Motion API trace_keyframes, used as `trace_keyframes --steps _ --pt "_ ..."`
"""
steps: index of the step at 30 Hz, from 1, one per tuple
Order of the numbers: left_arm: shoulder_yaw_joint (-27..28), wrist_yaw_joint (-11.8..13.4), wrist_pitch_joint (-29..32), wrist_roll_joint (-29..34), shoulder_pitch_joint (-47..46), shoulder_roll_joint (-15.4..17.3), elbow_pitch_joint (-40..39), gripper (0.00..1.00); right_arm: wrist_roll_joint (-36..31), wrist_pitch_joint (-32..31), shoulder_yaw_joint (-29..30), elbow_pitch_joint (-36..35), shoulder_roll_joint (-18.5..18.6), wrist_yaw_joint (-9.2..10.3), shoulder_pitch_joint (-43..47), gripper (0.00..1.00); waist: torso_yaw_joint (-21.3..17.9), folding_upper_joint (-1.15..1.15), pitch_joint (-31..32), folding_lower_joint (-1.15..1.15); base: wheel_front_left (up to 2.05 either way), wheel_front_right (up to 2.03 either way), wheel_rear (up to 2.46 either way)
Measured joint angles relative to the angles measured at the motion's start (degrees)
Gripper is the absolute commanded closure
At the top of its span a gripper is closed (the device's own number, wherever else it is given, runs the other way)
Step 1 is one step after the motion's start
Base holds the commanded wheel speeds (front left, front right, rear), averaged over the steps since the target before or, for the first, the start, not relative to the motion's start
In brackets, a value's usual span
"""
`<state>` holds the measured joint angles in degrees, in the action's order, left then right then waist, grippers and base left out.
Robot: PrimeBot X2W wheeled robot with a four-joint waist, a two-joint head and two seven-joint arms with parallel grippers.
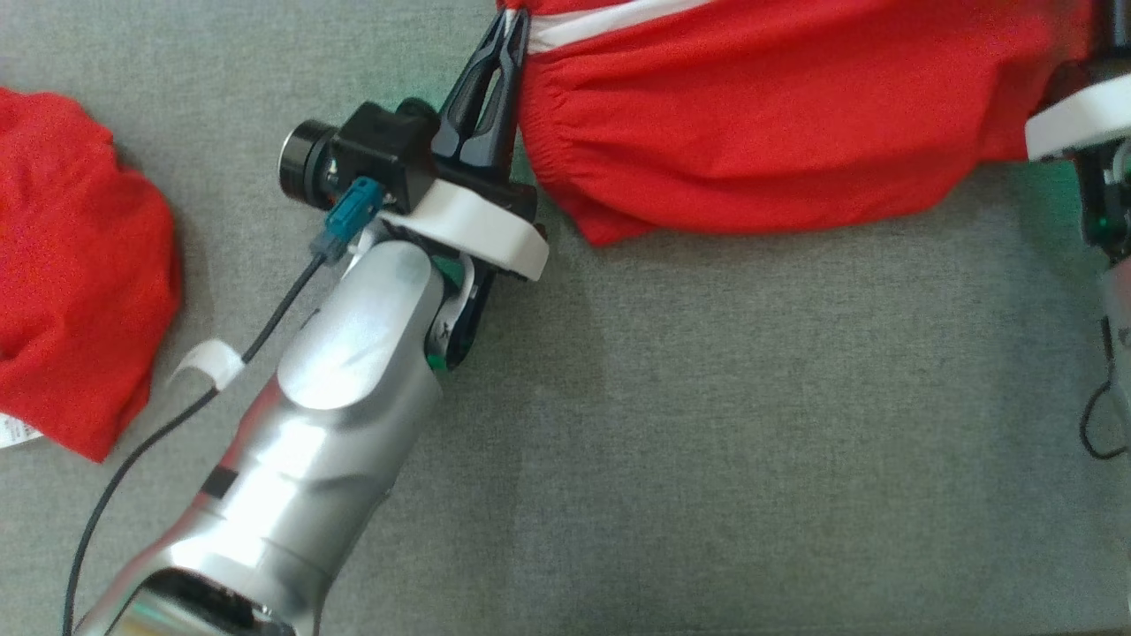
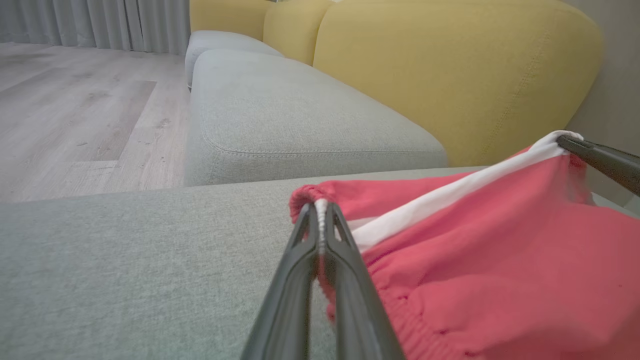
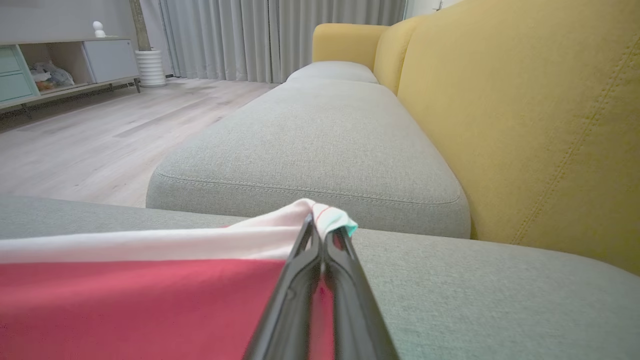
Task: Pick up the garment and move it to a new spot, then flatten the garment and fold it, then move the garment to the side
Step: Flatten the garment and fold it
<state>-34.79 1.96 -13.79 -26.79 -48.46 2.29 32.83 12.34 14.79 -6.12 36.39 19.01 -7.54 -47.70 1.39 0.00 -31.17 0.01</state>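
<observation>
The garment (image 1: 760, 132) is red with a white stripe and an elastic gathered edge, stretched across the top of the head view over the grey cushion. My left gripper (image 1: 514, 26) is shut on its left end, pinching the white-striped hem, as the left wrist view shows the garment (image 2: 500, 280) between my left gripper's (image 2: 321, 210) fingers. My right gripper (image 3: 320, 222) is shut on the other end of the garment (image 3: 125, 300), at its white band. The right gripper's finger (image 2: 600, 160) also shows in the left wrist view. The right wrist (image 1: 1082, 115) sits at the head view's right edge.
A second red cloth (image 1: 71, 274) lies bunched at the left of the grey sofa seat (image 1: 707, 424). Yellow backrests (image 3: 525, 110) rise behind the cushions. Wooden floor (image 2: 75, 110), grey curtains (image 3: 280, 35) and a low cabinet (image 3: 60, 65) lie beyond the sofa.
</observation>
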Motion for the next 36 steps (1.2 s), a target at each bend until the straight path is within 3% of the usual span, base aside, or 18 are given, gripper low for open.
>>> trace_keyframes --steps 1,2,3,6,9,15,20,29,30,31,32,33,36 --pt "-0.3 0.0 -0.1 -0.4 -0.5 0.0 0.5 0.78 0.5 0.0 -0.3 0.7 0.0 0.00 -0.6 0.24 0.1 0.00 -0.2 0.00 0.00 0.00 0.00" --pt "-0.5 0.0 -0.3 -1.1 -0.8 -0.1 0.7 0.58 1.0 0.0 -0.7 1.2 0.0 0.00 -1.1 0.00 0.2 0.00 -0.4 0.00 0.00 0.00 0.00" --pt "-0.6 0.0 -0.5 -1.7 -1.0 -0.1 0.8 0.00 1.4 0.0 -0.6 1.3 -0.1 0.00 -1.3 0.00 0.3 0.00 -0.6 0.00 0.00 0.00 0.00" --pt "-1.4 0.7 -0.7 -2.8 -1.1 -0.1 0.7 0.00 2.7 0.0 -0.6 0.9 0.0 0.00 -1.3 0.00 1.0 0.00 -0.9 -0.01 0.00 0.00 0.00" --pt "-0.9 3.0 -0.7 -2.7 -0.4 -0.1 -3.1 0.00 4.2 0.0 -1.0 -1.1 0.1 0.00 -0.5 0.00 1.8 0.00 -0.7 -0.01 0.00 0.00 0.00" --pt "4.0 8.8 -1.0 5.3 7.8 -0.2 -17.3 0.00 7.1 0.0 1.5 -2.8 0.9 0.00 5.8 0.00 3.1 0.00 1.2 -0.02 0.00 0.00 0.00" --pt "7.4 11.7 -1.0 11.9 19.4 -0.1 -26.5 0.00 7.8 0.0 3.0 4.1 0.9 0.00 10.3 0.00 4.7 0.00 3.6 -0.02 0.00 0.00 0.00" --pt "9.0 12.2 -1.0 18.5 29.5 0.0 -32.1 0.00 8.5 -2.1 4.7 16.6 2.9 0.00 8.2 0.00 9.2 0.01 6.7 -0.03 0.00 0.00 0.00" --pt "9.0 12.2 -1.0 19.1 30.6 0.0 -32.1 0.00 9.4 -2.8 4.8 17.7 3.1 0.00 8.0 0.13 9.8 0.01 7.1 -0.03 0.00 0.00 0.00" --pt "9.0 12.2 -1.0 19.4 31.5 0.0 -32.0 0.00 10.3 -3.4 4.7 18.5 3.3 0.00 7.9 0.19 10.3 0.01 7.4 -0.03 0.00 0.00 0.00" --pt "9.0 12.2 -1.0 19.7 32.3 0.0 -31.8 0.00 11.3 -3.8 4.6 19.1 3.4 0.00 7.8 0.68 10.9 0.01 7.7 -0.03 0.00 0.00 0.00" --pt "9.0 12.5 -1.0 19.8 33.0 0.0 -31.6 0.00 12.3 -4.2 4.4 19.5 3.5 0.00 7.8 1.00 11.4 0.01 8.1 -0.02 0.00 0.00 0.00" --pt "9.0 12.9 -1.0 20.3 34.5 0.1 -31.0 0.00 14.8 -5.3 2.3 19.9 3.4 0.01 7.8 1.00 12.5 0.01 9.3 -0.02 0.00 0.00 0.00"
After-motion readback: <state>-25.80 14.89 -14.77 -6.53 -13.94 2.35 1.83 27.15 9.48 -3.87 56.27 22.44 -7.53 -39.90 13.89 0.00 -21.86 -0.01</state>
